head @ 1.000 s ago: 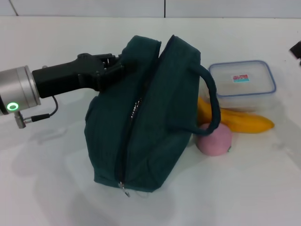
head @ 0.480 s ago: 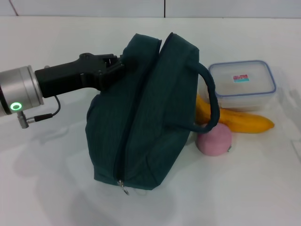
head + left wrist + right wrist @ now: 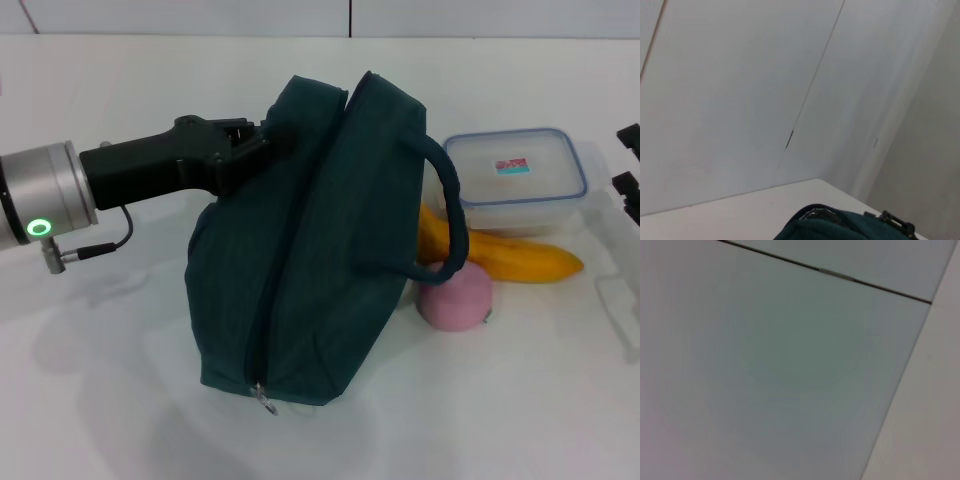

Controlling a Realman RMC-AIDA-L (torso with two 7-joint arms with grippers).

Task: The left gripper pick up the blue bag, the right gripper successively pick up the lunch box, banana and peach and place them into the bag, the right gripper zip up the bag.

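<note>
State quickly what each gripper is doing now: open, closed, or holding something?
Left gripper: closed on the blue bag's upper edge.
Right gripper: only just visible at the table's right edge.

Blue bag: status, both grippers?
Left gripper shut on blue bag top edge. Right gripper at right edge, off lunch box. Bag unzipped; banana, peach outside.

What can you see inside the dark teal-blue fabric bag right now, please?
Nothing: the dark teal-blue fabric bag is unzipped but hangs nearly shut, hiding its inside. The clear lunch box, yellow banana and pink peach lie outside beside it.
</note>
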